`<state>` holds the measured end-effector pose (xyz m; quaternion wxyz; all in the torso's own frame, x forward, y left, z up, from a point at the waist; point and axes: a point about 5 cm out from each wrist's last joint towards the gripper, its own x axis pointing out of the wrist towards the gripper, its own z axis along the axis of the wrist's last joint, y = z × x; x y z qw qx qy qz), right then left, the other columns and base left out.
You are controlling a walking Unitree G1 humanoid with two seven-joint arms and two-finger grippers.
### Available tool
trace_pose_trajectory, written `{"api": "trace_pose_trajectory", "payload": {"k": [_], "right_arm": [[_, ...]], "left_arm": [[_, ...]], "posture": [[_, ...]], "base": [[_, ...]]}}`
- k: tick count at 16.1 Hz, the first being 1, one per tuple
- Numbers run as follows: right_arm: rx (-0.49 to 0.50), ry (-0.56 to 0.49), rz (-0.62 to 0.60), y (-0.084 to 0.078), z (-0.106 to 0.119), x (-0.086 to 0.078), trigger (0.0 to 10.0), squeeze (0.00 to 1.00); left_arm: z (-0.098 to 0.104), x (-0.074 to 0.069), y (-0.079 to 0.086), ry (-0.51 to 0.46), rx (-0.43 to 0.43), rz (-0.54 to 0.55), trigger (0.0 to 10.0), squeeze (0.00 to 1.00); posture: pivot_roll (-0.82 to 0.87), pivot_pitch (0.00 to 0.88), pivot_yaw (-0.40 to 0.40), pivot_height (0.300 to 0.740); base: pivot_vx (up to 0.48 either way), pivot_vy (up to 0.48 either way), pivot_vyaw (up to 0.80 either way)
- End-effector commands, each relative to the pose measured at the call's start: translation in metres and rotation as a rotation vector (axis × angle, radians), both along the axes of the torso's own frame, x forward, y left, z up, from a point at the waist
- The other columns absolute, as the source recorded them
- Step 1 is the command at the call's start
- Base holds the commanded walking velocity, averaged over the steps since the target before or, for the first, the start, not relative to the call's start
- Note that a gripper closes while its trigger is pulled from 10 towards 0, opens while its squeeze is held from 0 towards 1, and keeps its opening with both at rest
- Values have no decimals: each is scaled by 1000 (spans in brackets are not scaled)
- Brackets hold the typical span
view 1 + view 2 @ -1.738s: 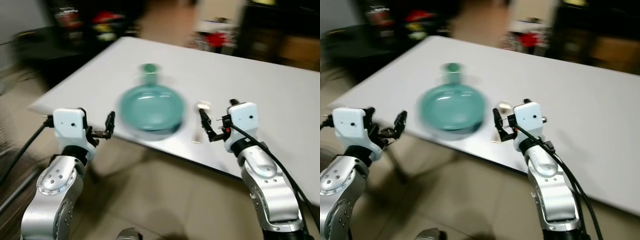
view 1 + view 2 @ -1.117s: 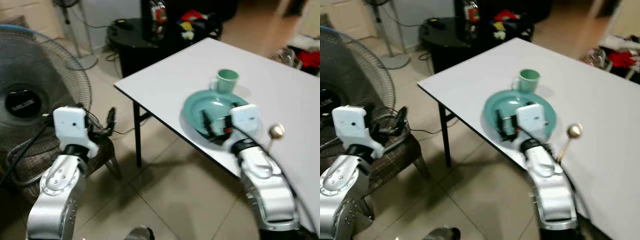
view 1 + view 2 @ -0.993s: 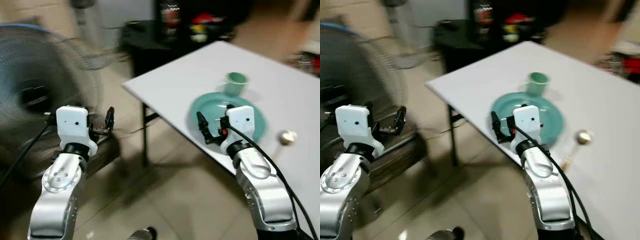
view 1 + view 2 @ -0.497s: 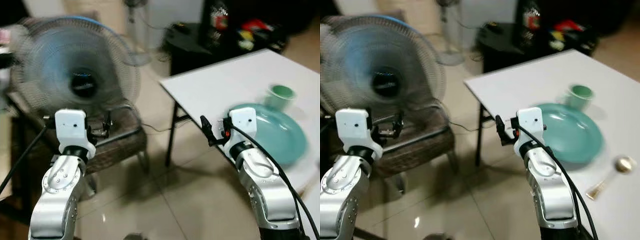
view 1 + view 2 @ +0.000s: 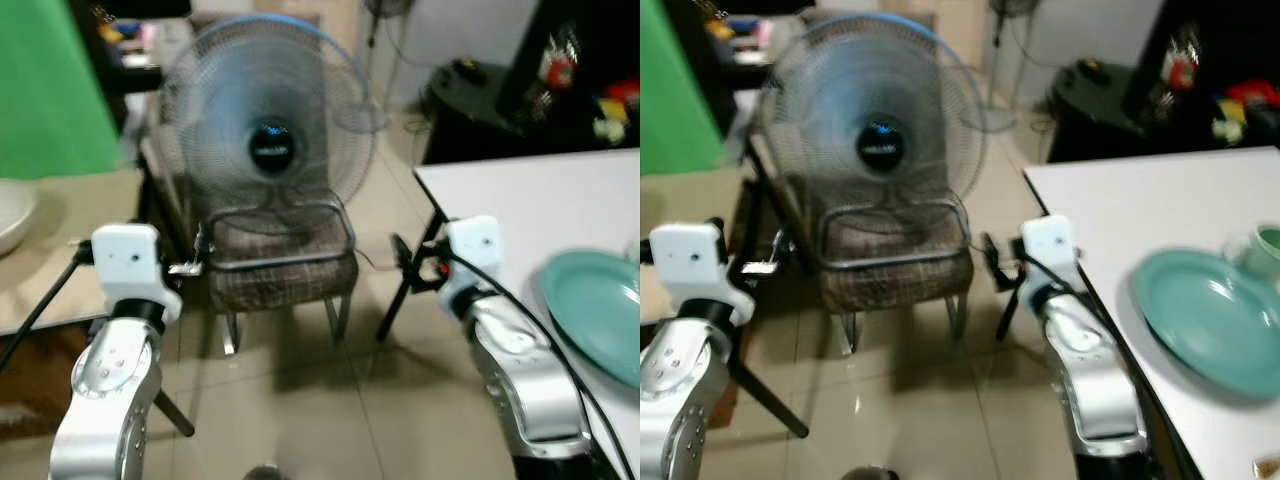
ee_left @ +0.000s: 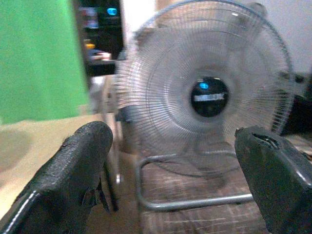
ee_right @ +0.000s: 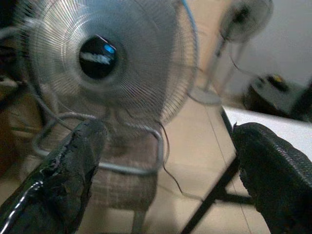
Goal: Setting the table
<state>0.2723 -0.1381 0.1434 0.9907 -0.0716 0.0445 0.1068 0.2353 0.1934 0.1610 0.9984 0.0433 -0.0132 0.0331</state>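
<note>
A teal plate [image 5: 1205,320] and a green cup [image 5: 1265,250] just beside it are already set on the white bench [image 5: 1140,205]; no further item is held, so more of the setting is judged to remain. Both arms are raised forward, level, over the floor. The left hand [image 6: 170,170] and right hand [image 7: 165,168] are spread wide and empty, pointed at a fan [image 5: 262,135] on a stool [image 5: 280,265].

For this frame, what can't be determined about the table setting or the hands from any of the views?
- Green cup: cut off by the right eye view's edge; its contents are unreadable.
- Teal plate: motion-blurred, and cropped in the left eye view.
- Gold item at the table edge: only a tip shows, too little to identify.
- White bowl: cut off by the left eye view's edge.
- Fan: its hub label is too blurred to read.
</note>
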Motion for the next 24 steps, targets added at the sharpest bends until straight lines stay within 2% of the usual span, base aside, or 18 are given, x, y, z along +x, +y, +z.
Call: {"api": "trace_pose_trajectory", "payload": {"k": [1, 2, 4, 5, 6, 8, 14, 20, 22, 24], "right_arm": [[-18, 5, -34, -8, -1, 1, 10000, 1000], [-8, 12, -30, -7, -2, 2, 10000, 1000], [15, 17, -32, -5, -2, 2, 10000, 1000], [17, 21, -34, -4, -2, 3, 10000, 1000], [22, 29, -26, -2, -3, 3, 10000, 1000], [29, 39, 15, 2, -4, 1, 10000, 1000], [12, 51, 111, 14, -7, 1, 10000, 1000], [-7, 34, 100, 11, -4, 5, 10000, 1000], [-21, 37, 154, 14, -3, 4, 10000, 1000], [-23, 29, 185, 20, -3, 0, 10000, 1000]], "left_arm": [[6, -1, -3, -34, -1, 4, 10000, 1000], [10, -2, 0, -79, -7, 10, 10000, 1000], [9, -3, 4, -7, -15, 14, 10000, 1000], [10, -3, 5, -7, -21, 11, 10000, 969], [11, -1, 6, -14, -22, 11, 10000, 871], [7, -1, 1, 2, -14, -42, 10000, 894], [6, -1, 3, 35, -5, -41, 10000, 902], [4, 2, -3, 47, -15, -63, 10000, 906], [4, 2, -3, 47, -16, -67, 10000, 910], [3, -1, -1, 58, -9, -78, 10000, 914]], "posture": [[100, 0, -26, 740], [103, 0, -27, 740], [105, 0, -27, 740], [106, 0, -26, 740], [105, 0, -22, 740], [100, 0, -17, 740], [116, 0, -22, 740], [103, 0, -22, 740], [108, 0, -25, 740], [116, 0, 0, 740]], "base": [[0, 0, 800], [0, 0, 800], [0, 0, 800], [0, 0, 800], [0, 0, 800], [141, 0, 800], [363, 0, 650], [422, 0, 0], [448, 0, 0], [458, 0, 800]]}}
